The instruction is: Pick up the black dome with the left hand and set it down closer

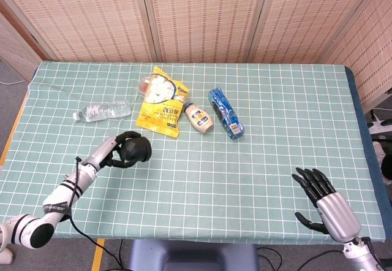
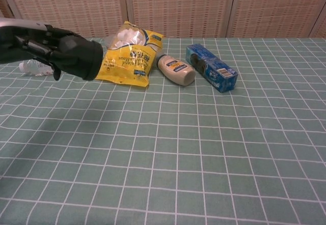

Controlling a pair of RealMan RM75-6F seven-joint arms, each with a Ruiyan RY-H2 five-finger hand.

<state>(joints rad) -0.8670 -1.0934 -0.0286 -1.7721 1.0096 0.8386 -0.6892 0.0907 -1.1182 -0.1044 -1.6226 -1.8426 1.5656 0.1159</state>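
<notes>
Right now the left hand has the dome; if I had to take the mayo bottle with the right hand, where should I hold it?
Judging by its pose, grip the mayo bottle across its wide cream body, coming down from above. It lies flat on the table, cap pointing away, with gaps on both sides between the yellow snack bag and blue box. The right hand is open, holding nothing.

yellow bag [image 2: 131,57] | blue box [image 2: 212,67] | print illegible
</notes>
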